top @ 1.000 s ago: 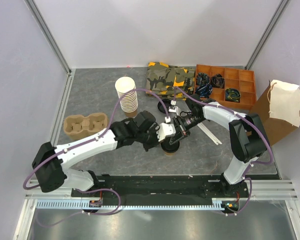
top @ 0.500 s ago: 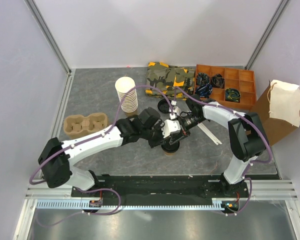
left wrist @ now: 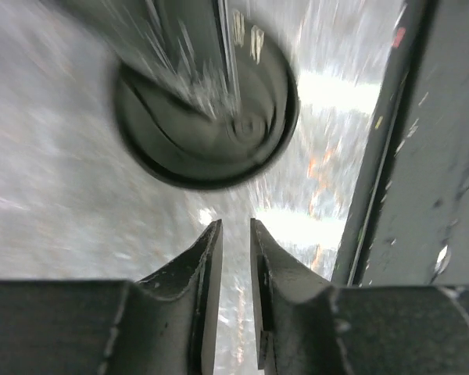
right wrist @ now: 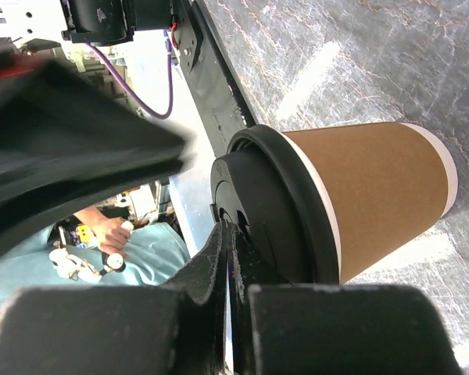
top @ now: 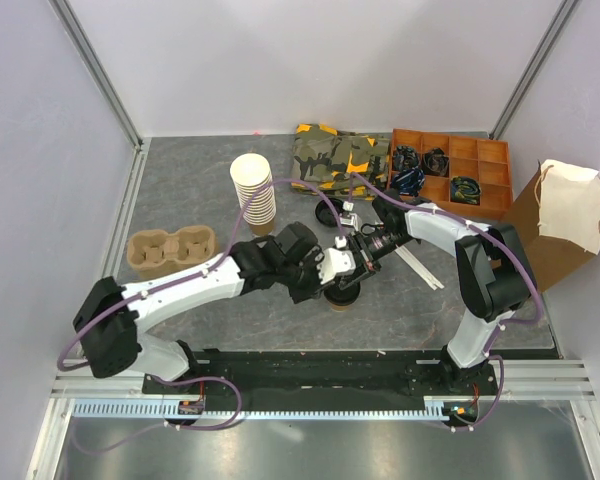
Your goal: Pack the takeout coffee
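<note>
Left wrist view: the left gripper [left wrist: 234, 234] is hovering just above the black lid [left wrist: 207, 117], jaws slightly parted and empty. The right gripper [right wrist: 225, 234], jaws closed, is touching that lid. The cup [right wrist: 367, 195] is standing upright in the middle of the table [top: 180, 190], long axis vertical, lid up. I'd be widening the left jaws and taking its wall squarely, so it isn't tipping.

place: robotics lab test cell, as I read it
enclosure: plain white panels [top: 310, 60] on three sides, aluminium profile posts [top: 100, 75] at the back corners
bench: grey mat tabletop [top: 180, 190], with a black base plate [top: 320, 365] and slotted rail [top: 280, 408] at my near edge
wiring: purple cable [right wrist: 170, 78] run exposed
props: cup stack [top: 252, 190], pulp carrier [top: 170, 250], orange divided tray [top: 450, 133], paper bag [top: 540, 250], all laid out like staged trial items
people: someone in a teal shirt [right wrist: 141, 266] beyond the bench edge, seen in my right wrist view
</note>
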Motion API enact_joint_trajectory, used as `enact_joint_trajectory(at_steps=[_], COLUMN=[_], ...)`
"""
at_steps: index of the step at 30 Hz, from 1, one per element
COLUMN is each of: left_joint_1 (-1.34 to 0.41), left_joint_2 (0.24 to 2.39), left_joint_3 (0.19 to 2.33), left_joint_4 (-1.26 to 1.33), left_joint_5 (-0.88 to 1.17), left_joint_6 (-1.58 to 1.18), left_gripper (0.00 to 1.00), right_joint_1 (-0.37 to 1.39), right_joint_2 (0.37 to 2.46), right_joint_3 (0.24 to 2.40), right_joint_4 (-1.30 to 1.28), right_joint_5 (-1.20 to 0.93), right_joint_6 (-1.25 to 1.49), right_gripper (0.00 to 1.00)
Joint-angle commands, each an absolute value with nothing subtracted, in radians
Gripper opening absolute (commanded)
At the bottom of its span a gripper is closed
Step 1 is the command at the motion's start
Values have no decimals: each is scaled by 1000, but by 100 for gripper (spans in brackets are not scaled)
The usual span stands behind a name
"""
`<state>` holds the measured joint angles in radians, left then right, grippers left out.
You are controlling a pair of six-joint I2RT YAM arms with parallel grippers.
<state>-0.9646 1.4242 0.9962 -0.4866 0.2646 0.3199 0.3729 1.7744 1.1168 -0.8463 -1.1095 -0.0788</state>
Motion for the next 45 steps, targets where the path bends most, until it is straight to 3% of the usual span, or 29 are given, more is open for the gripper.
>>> enact_joint_trajectory(at_steps=[1,8,21,33,45], left_joint_1=[-973,-977,-982,-983,-982], left_joint_2=[1358,1408,1479,1400,1439], left_joint_3=[1168,1197,933,1123,1115], left_joint_4=[-531,-505,-334,-468,-385], left_joint_5=[313,322,267,278,327], left_joint_6=[305,302,368,318,270], left_gripper=[30,38,36,39,45], right_joint_1=[370,370,362,365,365], right_joint_2=[1822,1824,1842,1809,1669], right_joint_3=[1083,1081,1074,1101,1220], right_joint_4=[-790,-790,-790,-795,-881], right_joint_5=[-897,-903,-900,-974,-1048], right_joint_6=[-167,-167,-181,-170,-140], right_gripper=[3,3,3,4,7])
